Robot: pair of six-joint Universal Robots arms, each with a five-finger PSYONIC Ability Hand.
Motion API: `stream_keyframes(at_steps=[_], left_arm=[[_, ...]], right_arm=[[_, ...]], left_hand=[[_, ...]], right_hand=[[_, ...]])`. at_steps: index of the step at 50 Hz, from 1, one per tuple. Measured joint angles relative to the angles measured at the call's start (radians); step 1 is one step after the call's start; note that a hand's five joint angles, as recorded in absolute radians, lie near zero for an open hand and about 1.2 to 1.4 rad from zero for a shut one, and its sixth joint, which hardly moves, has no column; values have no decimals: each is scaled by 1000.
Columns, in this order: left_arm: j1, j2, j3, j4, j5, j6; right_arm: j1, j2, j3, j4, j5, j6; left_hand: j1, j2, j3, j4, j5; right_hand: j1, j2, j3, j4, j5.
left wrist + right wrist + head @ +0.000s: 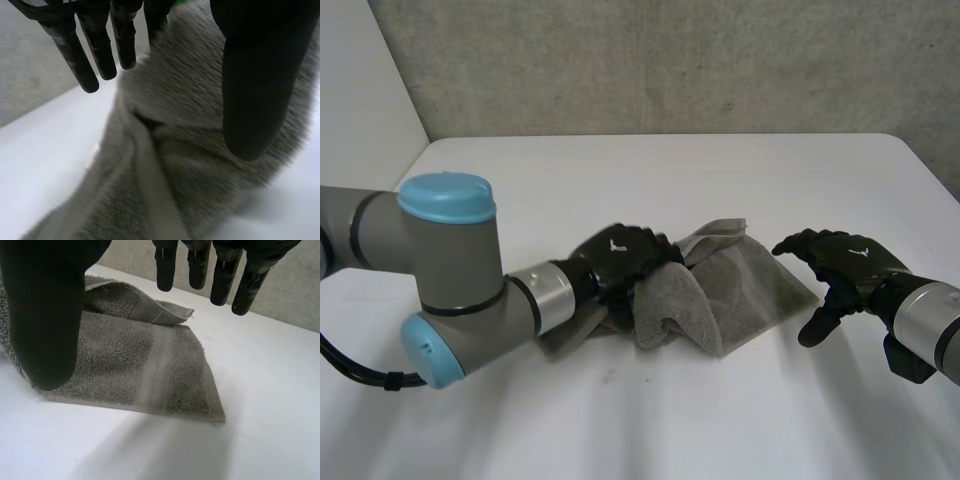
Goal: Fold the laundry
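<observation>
Roughly at the middle of the white bench [670, 170] lies a grey towel [760, 285], flat on its right side and bunched on its left. The left robot hand [620, 255] sits on the bunched side, fingers open and straight beside a raised fold. In its wrist view the cloth [190, 165] rises between fingers and thumb [255, 90], but it is not holding the towel. The right robot hand [845, 265] hovers just beside the towel's right edge, apart from it, fingers spread and relaxed, holding nothing. Its wrist view shows the towel [125, 360] with a woven band [157, 365] near one edge and a corner folded back. Each hand's back carries a small white mark [863, 252], too small to read. Grey wall [670, 60] behind the bench.
</observation>
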Motion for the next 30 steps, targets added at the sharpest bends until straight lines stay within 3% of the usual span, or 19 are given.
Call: stream_keyframes(at_steps=[8,9,10,11,12,14,24,30], left_arm=[[-34,-10,-2,-37,-4,110],[-37,-9,-2,-36,-6,118],[-38,-7,-2,-36,-8,123],[-40,-5,-2,-34,-10,126],[-40,-2,-2,-31,-11,127],[-42,13,-2,-19,-21,127],[-47,122,-15,69,-159,59],[-70,228,-37,88,-292,-12]], right_arm=[[2,33,4,-14,0,0],[4,43,6,-17,0,0],[5,48,7,-18,0,1],[6,57,9,-20,0,1],[7,64,11,-21,1,1],[11,82,15,-24,2,2],[85,144,20,-50,14,60],[148,185,-13,-62,16,215]], left_hand=[[135,128,123,123,121],[406,396,392,398,363],[516,500,466,478,467],[516,500,466,478,467],[666,660,655,655,651],[756,770,753,764,754],[794,835,830,841,814],[797,839,835,846,819]], right_hand=[[0,0,0,0,0],[0,0,0,0,0],[0,0,0,0,0],[0,0,0,0,0],[0,0,0,0,0],[0,0,0,0,0],[0,0,0,0,0],[0,0,0,0,0]])
